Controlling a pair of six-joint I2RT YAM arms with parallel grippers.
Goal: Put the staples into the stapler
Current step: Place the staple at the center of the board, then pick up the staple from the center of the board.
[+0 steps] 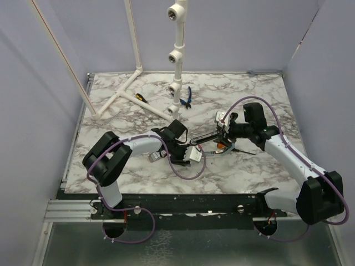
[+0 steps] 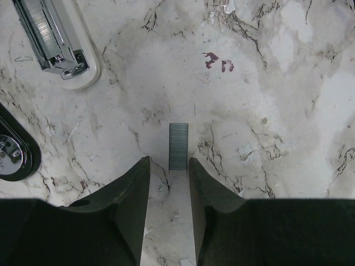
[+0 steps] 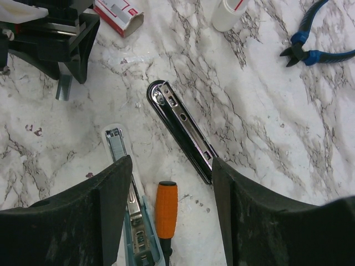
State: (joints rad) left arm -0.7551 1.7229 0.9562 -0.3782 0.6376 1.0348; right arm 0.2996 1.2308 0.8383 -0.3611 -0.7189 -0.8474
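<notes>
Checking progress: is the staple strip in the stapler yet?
Out: the staple strip lies flat on the marble tabletop between the left gripper's fingertips.

Robotics lab bench: a grey-veined marble-patterned tabletop (image 1: 233, 172) walled by plain lilac panels (image 1: 233, 33), a white plastic pipe frame (image 1: 176, 55) standing beyond the left gripper (image 2: 169, 166).

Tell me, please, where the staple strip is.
In the left wrist view, the staple strip lies on the marble, its near end between the fingertips of the left gripper.
</notes>
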